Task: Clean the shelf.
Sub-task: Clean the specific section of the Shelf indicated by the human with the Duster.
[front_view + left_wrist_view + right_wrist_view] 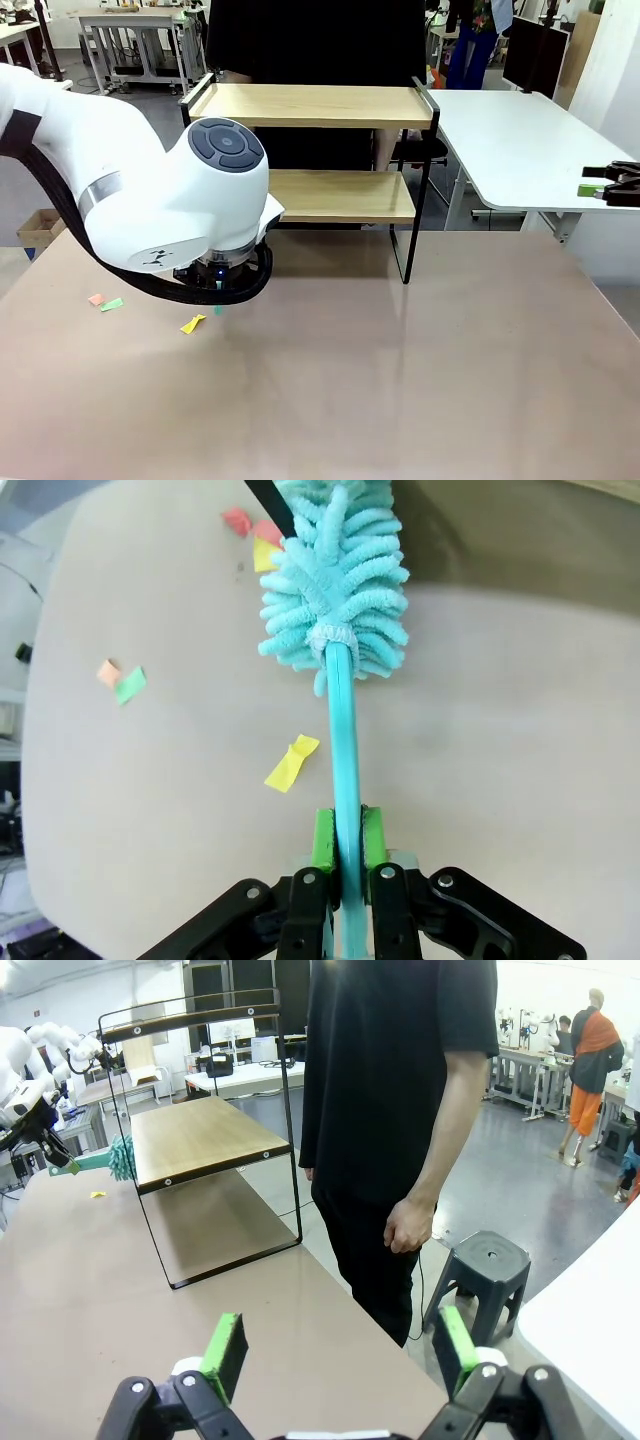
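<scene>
Grips the handle of a turquoise duster [338, 590] tight between the left gripper's [341, 838] green pads, fluffy head out ahead at the left end of the lower of the shelf's [310, 105] 2 boards. Holds the right gripper [340, 1345] wide open and empty, well to the shelf's right. Shows coloured paper scraps [192, 323] on the table [400, 380] beside the duster.

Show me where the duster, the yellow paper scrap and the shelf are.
duster [335, 590], left wrist view, on the fluffy teal head.
yellow paper scrap [291, 763], left wrist view, on the scrap's middle.
shelf [310, 104], front view, on the bare top board.
</scene>
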Action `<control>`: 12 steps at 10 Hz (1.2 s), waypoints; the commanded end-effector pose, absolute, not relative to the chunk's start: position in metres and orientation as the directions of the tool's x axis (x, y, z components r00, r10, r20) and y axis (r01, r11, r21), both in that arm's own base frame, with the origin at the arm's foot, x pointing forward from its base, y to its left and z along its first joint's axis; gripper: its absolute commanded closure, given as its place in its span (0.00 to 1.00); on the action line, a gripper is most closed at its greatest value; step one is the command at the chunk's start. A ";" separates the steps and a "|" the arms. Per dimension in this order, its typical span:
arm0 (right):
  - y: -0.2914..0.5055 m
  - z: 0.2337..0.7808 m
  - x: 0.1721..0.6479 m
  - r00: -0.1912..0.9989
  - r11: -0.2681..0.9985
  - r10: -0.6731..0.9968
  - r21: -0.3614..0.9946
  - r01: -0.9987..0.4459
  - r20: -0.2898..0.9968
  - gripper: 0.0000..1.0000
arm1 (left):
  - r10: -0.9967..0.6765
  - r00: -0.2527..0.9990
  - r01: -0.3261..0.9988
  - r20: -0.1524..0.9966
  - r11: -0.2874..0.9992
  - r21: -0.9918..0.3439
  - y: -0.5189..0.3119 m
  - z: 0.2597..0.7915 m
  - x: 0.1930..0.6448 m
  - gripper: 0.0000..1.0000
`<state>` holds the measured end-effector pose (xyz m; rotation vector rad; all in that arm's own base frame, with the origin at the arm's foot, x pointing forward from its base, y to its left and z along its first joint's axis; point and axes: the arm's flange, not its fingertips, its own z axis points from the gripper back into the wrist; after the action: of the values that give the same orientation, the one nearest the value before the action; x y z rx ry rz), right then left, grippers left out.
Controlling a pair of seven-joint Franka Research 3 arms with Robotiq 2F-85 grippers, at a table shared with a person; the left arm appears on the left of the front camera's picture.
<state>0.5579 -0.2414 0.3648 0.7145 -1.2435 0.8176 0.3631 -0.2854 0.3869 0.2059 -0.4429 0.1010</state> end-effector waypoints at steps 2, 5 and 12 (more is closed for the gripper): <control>-0.239 0.368 0.558 0.118 0.532 0.142 0.025 -0.846 0.983 0.00 | -0.031 0.858 -0.028 0.512 0.994 0.107 -0.284 0.401 0.349 0.87; -0.239 0.368 0.558 0.118 0.532 0.142 0.025 -0.846 0.983 0.00 | -0.159 0.856 0.160 0.492 0.986 0.041 -0.257 0.408 0.338 0.87; -0.239 0.368 0.558 0.118 0.532 0.142 0.025 -0.846 0.983 0.00 | -0.483 0.765 0.576 0.427 0.809 -0.118 -0.193 0.430 0.324 0.87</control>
<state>0.5578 -0.2415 0.3648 0.7144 -1.2436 0.8176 0.3470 -0.2384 0.4271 -0.2300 -0.4433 -0.5265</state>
